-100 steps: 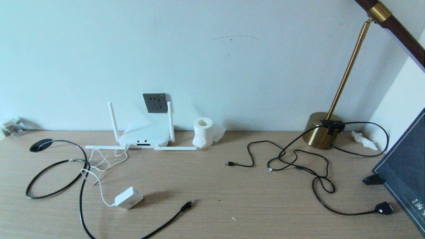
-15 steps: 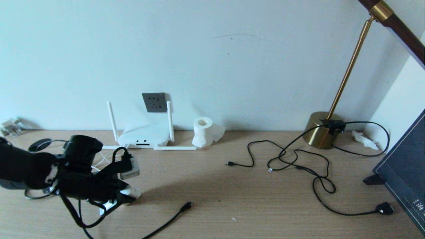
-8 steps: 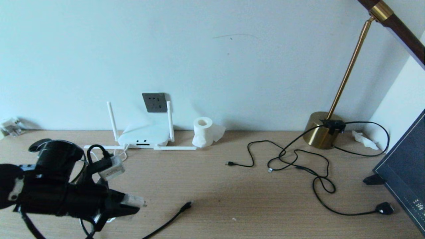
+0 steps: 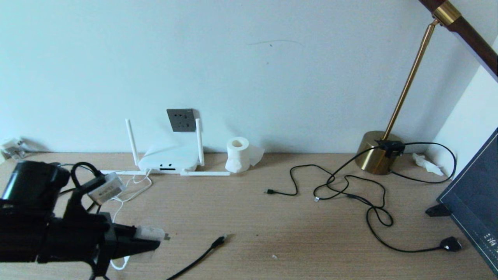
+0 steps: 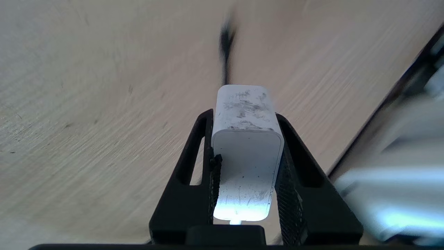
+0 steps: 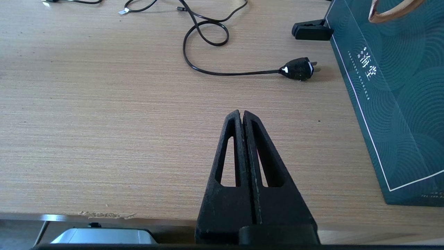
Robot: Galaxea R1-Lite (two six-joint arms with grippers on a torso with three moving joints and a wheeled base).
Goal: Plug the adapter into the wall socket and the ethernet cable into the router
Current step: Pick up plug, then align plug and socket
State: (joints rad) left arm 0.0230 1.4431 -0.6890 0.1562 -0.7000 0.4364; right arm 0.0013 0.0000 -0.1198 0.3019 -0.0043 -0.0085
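My left gripper [image 4: 152,235] is at the table's front left, shut on the adapter [image 4: 149,232], a small white brick held lengthwise off the table with its metal pins pointing right. The adapter [image 5: 247,146] sits squeezed between both finger pads, and its thin white cord [image 4: 125,191] trails back to the router [image 4: 168,160]. That flat white box with stick antennas stands at the wall under the dark grey wall socket [image 4: 181,119]. The ethernet cable's plug [image 4: 219,241] lies on the table right of the adapter. My right gripper [image 6: 241,113] is shut and empty, over the table's front right edge.
A toilet-paper roll [image 4: 238,154] stands right of the router. Thin black USB cords [image 4: 330,182] and the lamp cord with its bulky plug [image 4: 450,244] sprawl at the right, by the brass lamp base [image 4: 376,157]. A dark bag [image 6: 388,86] blocks the right edge.
The adapter lay on the table with no arm in view at first. Over the last second my left arm has lifted the adapter off the table.
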